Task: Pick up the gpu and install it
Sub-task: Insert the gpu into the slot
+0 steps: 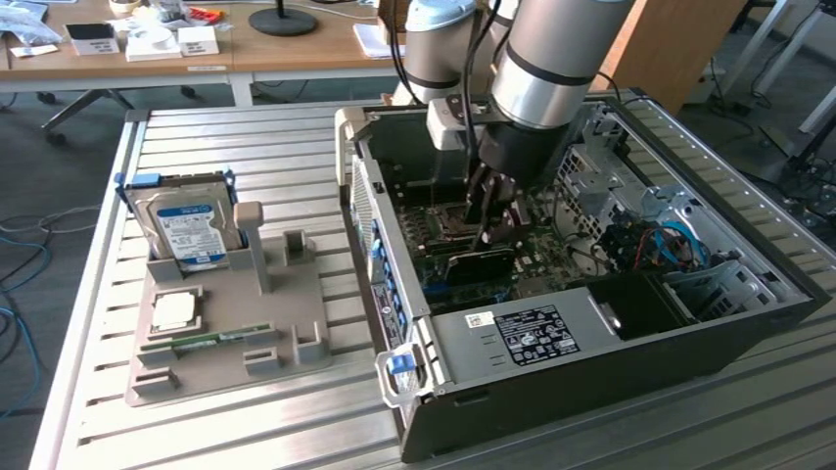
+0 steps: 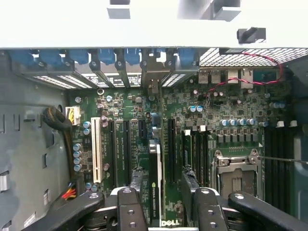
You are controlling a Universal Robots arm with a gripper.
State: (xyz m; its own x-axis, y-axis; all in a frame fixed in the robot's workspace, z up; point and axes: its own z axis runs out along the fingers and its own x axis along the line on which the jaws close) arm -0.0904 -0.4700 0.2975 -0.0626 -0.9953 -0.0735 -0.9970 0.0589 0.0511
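Arm (image 1: 555, 59): silver-grey cylindrical links, black joint band, black cable alongside. Gripper (image 2: 166, 202): black, jointed finger links with silver screws; white wrist block.

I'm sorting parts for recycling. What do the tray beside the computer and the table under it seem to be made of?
The tray looks like matte grey plastic, possibly printed: dull, uniform, with moulded slots. The table looks like bare aluminium: pale, slightly shiny ribbed slats with long grooves.

Matt black metal case (image 1: 627, 362), ribbed bare-metal table (image 1: 261, 137), grey matt plastic holder (image 1: 281, 313)
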